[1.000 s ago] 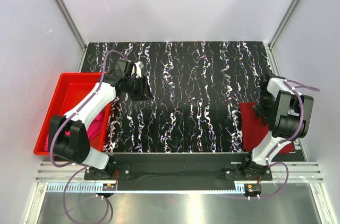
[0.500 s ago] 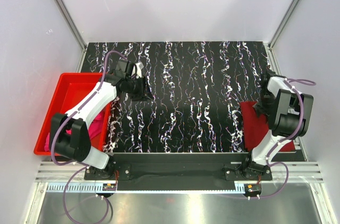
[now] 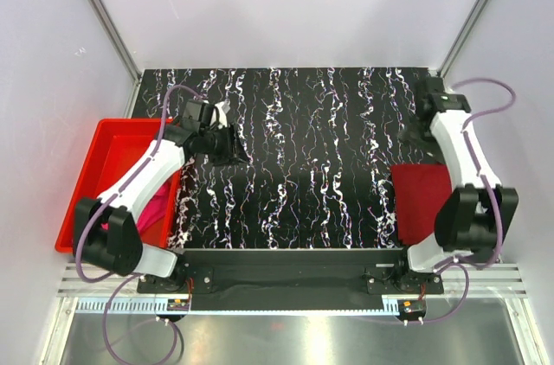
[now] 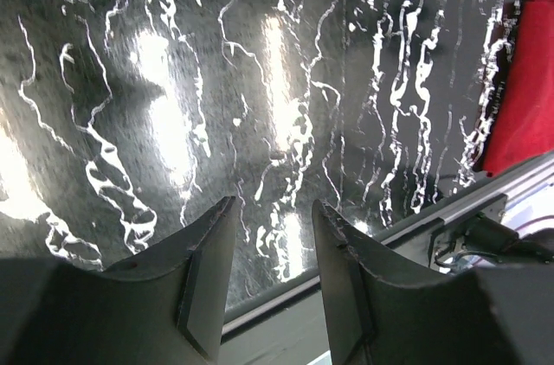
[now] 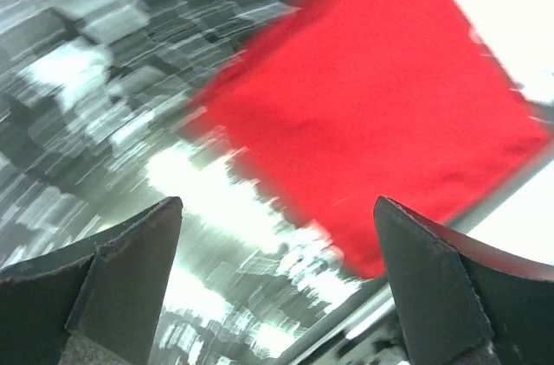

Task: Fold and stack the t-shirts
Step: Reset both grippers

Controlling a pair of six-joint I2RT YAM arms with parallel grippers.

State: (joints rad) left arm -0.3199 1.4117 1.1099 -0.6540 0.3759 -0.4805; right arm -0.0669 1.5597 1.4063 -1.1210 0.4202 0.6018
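Crimson t-shirt (image 3: pixel 421 201) is seen folded flat at the worktop's (image 3: pixel 320 140) near-right edge. Pink t-shirt (image 3: pixel 156 205) is bunched in the red bin (image 3: pixel 104 157) at left. R claw (image 5: pixel 277 201) is spread wide w/ nothing held, farther back. L claw (image 4: pixel 273 209) is held part-open, nothing gripped, over the worktop.

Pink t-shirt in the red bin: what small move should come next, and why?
Probably swing the left gripper over the red bin and down toward the pink t-shirt. The crimson t-shirt lies folded on the table at the right, the right gripper is open and clear of it, and the left holds nothing.
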